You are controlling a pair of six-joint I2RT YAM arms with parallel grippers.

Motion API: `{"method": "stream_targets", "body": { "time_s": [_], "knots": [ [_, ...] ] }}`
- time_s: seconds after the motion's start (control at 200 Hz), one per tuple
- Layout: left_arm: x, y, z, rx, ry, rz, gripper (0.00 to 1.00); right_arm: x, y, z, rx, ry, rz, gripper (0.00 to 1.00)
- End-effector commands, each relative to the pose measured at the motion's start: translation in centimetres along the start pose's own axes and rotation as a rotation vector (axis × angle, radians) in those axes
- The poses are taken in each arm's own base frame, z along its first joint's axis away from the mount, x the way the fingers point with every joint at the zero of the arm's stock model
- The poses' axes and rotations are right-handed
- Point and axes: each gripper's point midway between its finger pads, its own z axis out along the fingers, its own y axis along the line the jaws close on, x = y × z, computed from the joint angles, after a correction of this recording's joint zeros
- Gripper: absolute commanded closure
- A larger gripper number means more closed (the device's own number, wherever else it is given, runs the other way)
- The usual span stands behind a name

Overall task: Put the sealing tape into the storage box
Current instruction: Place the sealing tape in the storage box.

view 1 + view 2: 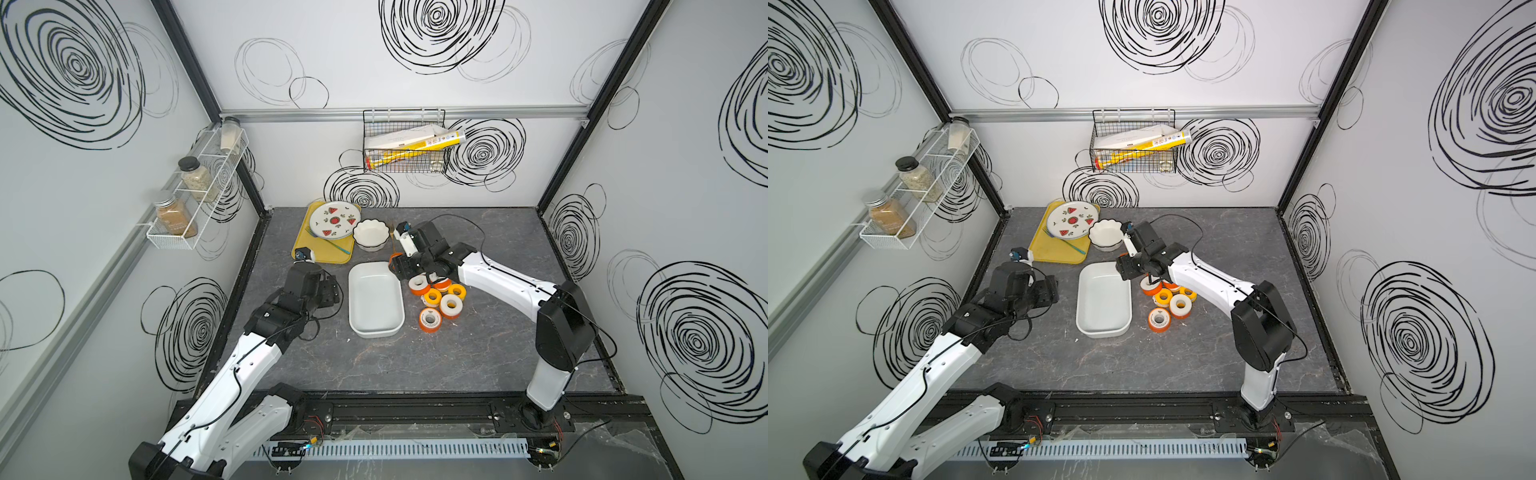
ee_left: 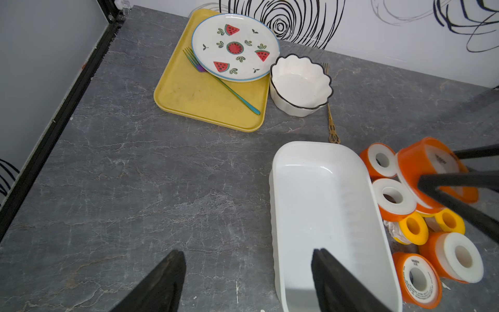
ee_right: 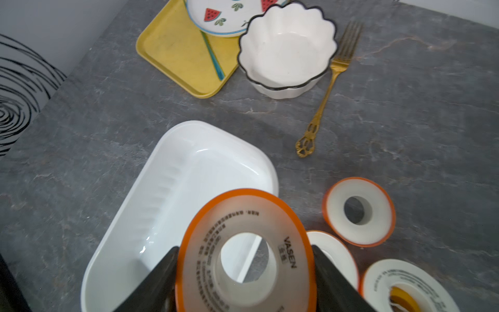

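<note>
I see one orange-flanged spool of sealing tape [image 3: 240,213] clamped in my right gripper [image 3: 244,250], lifted off the tabletop, its printed face tilted, just above the rim of the storage box [image 1: 376,299]. The box is white, shallow and round-cornered, sitting flat with its open side up. Seven more spools [image 1: 451,305], orange and yellow, are bunched just beside its long side; one [image 1: 430,319] rests tilted.

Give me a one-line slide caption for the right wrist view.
Right gripper, jaws clamping an orange-flanged tape spool beside the empty white storage box.
</note>
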Motion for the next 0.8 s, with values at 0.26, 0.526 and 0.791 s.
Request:
{"method": "stream_targets", "body": {
  "time_s": [0.26, 0.526, 0.791],
  "knots": [
    [-1.5, 0.8, -1.2, -0.023, -0.082, -0.032, 0.19, 2.1, 6.8, 4.2, -0.079, 0.029, -0.08, 0.43],
    [-1.3, 0.7, -0.8, -0.023, -0.066, -0.027, 0.19, 3.3, 5.3, 8.4, 0.02, 0.043, -0.101, 0.43],
    [-1.0, 0.6, -0.6, -0.022, -0.055, -0.022, 0.2, 3.5, 4.3, 11.1, 0.078, 0.052, -0.119, 0.41]
  ]
}}
